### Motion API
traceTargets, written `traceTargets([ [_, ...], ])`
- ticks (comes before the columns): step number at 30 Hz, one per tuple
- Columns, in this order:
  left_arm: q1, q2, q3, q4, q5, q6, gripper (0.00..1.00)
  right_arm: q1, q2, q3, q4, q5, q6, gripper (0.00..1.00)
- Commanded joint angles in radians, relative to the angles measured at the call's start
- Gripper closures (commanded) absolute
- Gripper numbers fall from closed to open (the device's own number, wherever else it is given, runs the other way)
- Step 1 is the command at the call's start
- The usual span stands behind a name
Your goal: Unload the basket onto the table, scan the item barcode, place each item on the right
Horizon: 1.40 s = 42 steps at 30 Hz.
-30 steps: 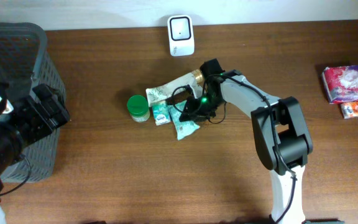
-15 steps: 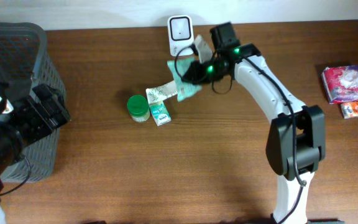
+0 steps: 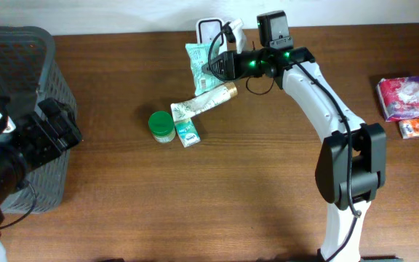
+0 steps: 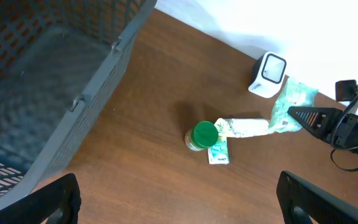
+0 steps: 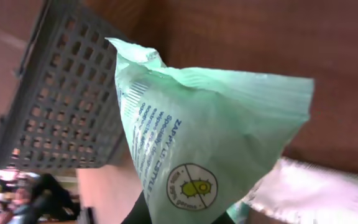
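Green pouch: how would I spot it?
Look to the table's far edge, at the white scanner. Just in front hangs the pouch, pinched in the right tool. Unlike the tube and jar nearby, it is off the table.

A brown wooden table (image 3: 195, 204) fills the view (its grain runs sideways, under soft even light). A white wall (image 3: 86, 14) runs along its far edge; a grey slatted basket (image 3: 57, 80) stands at the left.
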<state>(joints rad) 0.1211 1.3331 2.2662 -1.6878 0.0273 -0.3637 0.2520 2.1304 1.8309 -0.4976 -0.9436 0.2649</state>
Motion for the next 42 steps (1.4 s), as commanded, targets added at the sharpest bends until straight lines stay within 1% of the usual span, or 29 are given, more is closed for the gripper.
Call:
traceTargets([
  [1, 0.006, 0.000, -0.001, 0.000, 0.007, -0.010, 0.01, -0.006, -0.032, 0.017, -0.015, -0.044, 0.093, 0.96],
  [15, 0.006, 0.000, -0.001, 0.000, 0.007, -0.010, 0.01, -0.006, -0.031, 0.017, -0.029, -0.031, 0.092, 0.96],
  [17, 0.006, 0.000, -0.001, 0.000, 0.007, -0.010, 0.01, 0.000, -0.031, 0.017, -0.031, 0.056, 0.092, 0.96],
  [19, 0.006, 0.000, -0.001, 0.000, 0.007, -0.010, 0.01, 0.017, -0.031, 0.017, -0.021, 0.220, 0.063, 0.96],
  [21, 0.006, 0.000, -0.001, 0.000, 0.007, -0.010, 0.01, 0.032, -0.031, 0.017, 0.006, 0.480, -0.047, 0.96],
  [22, 0.006, 0.000, -0.001, 0.000, 0.007, -0.010, 0.01, 0.044, -0.031, 0.017, 0.048, 0.735, -0.114, 0.96],
  [23, 0.006, 0.000, -0.001, 0.000, 0.007, -0.010, 0.01, 0.054, -0.031, 0.017, 0.106, 0.903, -0.182, 0.96],
  [24, 0.006, 0.000, -0.001, 0.000, 0.007, -0.010, 0.01, 0.059, -0.031, 0.017, 0.153, 0.990, -0.250, 0.96],
  [25, 0.006, 0.000, -0.001, 0.000, 0.007, -0.010, 0.01, 0.069, -0.030, 0.017, 0.225, 1.079, -0.349, 0.96],
  [28, 0.006, 0.000, -0.001, 0.000, 0.007, -0.010, 0.01, 0.089, -0.006, 0.017, 0.438, 1.164, -0.645, 0.96],
  [29, 0.006, 0.000, -0.001, 0.000, 0.007, -0.010, 0.01, 0.095, 0.012, 0.017, 0.491, 1.188, -0.719, 0.96],
  [30, 0.006, 0.000, -0.001, 0.000, 0.007, -0.010, 0.01, 0.097, 0.035, 0.017, 0.516, 1.251, -0.760, 0.96],
  [31, 0.006, 0.000, -0.001, 0.000, 0.007, -0.010, 0.01, 0.096, 0.045, 0.017, 0.512, 1.305, -0.758, 0.96],
  [32, 0.006, 0.000, -0.001, 0.000, 0.007, -0.010, 0.01, 0.092, 0.052, 0.017, 0.476, 1.379, -0.754, 0.96],
  [33, 0.006, 0.000, -0.001, 0.000, 0.007, -0.010, 0.01, 0.087, 0.053, 0.017, 0.388, 1.439, -0.754, 0.96],
  [35, 0.006, 0.000, -0.001, 0.000, 0.007, -0.010, 0.01, 0.079, 0.053, 0.017, 0.264, 1.519, -0.754, 0.96],
  [36, 0.006, 0.000, -0.001, 0.000, 0.007, -0.010, 0.01, 0.073, 0.053, 0.017, 0.166, 1.572, -0.754, 0.96],
  [37, 0.006, 0.000, -0.001, 0.000, 0.007, -0.010, 0.01, 0.063, 0.053, 0.015, 0.063, 1.606, -0.721, 0.96],
  [39, 0.006, 0.000, -0.001, 0.000, 0.007, -0.010, 0.01, 0.029, 0.054, 0.014, -0.100, 1.632, -0.586, 0.96],
  [42, 0.006, 0.000, -0.001, 0.000, 0.007, -0.010, 0.01, -0.033, 0.054, 0.010, -0.255, 1.627, -0.377, 0.96],
])
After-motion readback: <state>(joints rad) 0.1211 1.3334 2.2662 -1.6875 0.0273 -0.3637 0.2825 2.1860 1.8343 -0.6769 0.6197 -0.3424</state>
